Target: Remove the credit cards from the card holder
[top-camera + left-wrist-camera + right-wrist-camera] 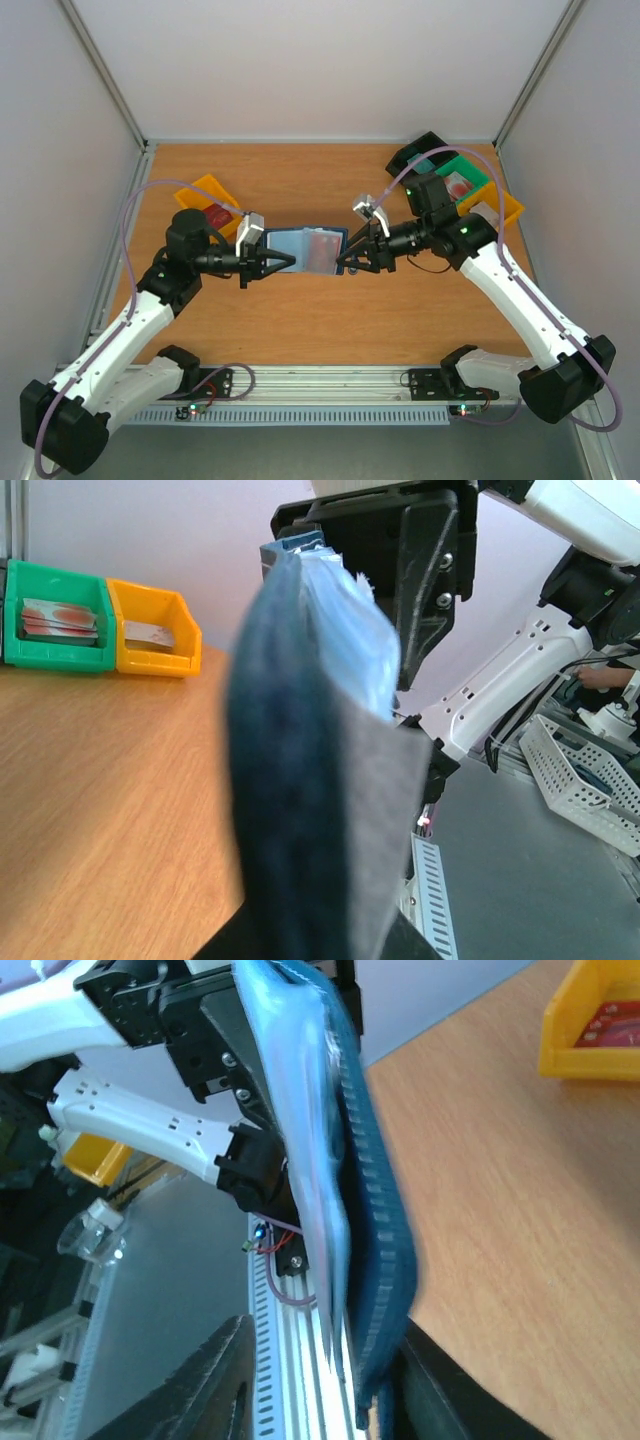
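Card holder (298,250), red credit card (322,243) showing, hangs over the table (300,330) middle, between left gripper (282,262) and right gripper (348,260). Left wrist: clamped on it. Right wrist: jaws parted, loose. Regrasp step; next, probably pinching the card.

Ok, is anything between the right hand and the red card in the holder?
Only the holder's translucent plastic shows. The right hand sits at the card holder's right edge, the left hand clamps its left edge, and the red card lies in its pocket, facing up.
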{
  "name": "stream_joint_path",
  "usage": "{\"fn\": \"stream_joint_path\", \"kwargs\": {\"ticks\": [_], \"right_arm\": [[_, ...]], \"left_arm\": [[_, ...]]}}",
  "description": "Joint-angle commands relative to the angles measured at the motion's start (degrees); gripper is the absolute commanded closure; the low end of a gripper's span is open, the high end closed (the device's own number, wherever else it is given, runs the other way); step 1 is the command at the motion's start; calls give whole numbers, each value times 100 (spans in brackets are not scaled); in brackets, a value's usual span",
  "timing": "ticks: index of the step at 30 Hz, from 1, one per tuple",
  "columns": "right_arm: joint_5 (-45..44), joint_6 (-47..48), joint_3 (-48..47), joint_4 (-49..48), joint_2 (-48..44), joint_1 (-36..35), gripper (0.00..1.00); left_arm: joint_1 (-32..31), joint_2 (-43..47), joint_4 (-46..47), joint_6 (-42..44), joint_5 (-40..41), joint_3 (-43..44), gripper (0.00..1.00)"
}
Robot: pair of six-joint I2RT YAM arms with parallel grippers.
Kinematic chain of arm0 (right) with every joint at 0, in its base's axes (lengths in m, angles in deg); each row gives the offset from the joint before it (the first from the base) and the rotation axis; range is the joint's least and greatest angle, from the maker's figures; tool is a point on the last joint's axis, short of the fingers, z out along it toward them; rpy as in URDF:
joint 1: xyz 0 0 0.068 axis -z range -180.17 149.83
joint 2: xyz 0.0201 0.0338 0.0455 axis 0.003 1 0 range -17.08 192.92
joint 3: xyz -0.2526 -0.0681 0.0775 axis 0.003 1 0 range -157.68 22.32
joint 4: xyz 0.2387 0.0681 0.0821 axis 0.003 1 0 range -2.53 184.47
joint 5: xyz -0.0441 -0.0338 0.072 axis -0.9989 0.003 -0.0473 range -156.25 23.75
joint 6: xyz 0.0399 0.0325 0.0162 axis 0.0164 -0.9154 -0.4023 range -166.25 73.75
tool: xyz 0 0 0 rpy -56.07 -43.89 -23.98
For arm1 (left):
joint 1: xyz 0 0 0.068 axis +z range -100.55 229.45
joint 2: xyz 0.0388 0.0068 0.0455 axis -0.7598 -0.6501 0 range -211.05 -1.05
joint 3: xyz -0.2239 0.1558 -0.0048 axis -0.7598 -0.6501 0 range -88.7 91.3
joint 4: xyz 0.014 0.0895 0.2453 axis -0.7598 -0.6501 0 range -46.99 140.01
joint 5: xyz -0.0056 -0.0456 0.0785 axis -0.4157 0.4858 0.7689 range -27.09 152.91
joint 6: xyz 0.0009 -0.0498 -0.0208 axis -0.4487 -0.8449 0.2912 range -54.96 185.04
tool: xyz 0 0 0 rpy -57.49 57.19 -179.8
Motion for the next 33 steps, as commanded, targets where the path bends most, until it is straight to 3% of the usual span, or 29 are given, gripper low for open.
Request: {"fn": "stream_joint_path", "kwargs": {"ticks": [1, 4, 7, 13, 20, 24, 27, 28, 29, 31, 33], "right_arm": [[-172, -138, 98, -233, -50, 28, 70], [-421, -364, 143, -503, -83, 28, 82], [-587, -618, 197, -870, -110, 17, 86], [-1118, -532, 212, -1177, -127, -577, 81], [-992, -781, 197, -1688, 75, -884, 79], [-1017, -861, 103, -1768, 180, -1008, 82], [-948, -972, 50, -1833, 275, -1040, 91], [-997, -1012, 17, -1821, 294, -1043, 94], [-1115, -1069, -13, -1797, 321, -1043, 96], [-1348, -1214, -85, -1742, 355, -1043, 99], [-1497, -1375, -128, -1738, 398, -1051, 99]], "left_arm": [[-7, 111, 573, 68, -86, -29, 100], [-7, 113, 576, 150, -119, -26, 100], [-15, 110, 596, 220, -147, -42, 100], [-187, 52, 932, 251, 8, -153, 100], [-296, 18, 1254, 107, 118, -227, 100], [-314, 24, 1313, 62, 165, -261, 100], [-345, 24, 1334, 47, 263, -291, 99], [-349, 31, 1322, 52, 350, -291, 92], [-350, 45, 1278, 49, 484, -304, 71], [-350, 59, 1179, 43, 791, -302, 39], [-356, 49, 1124, 45, 1071, -298, 19]]}}
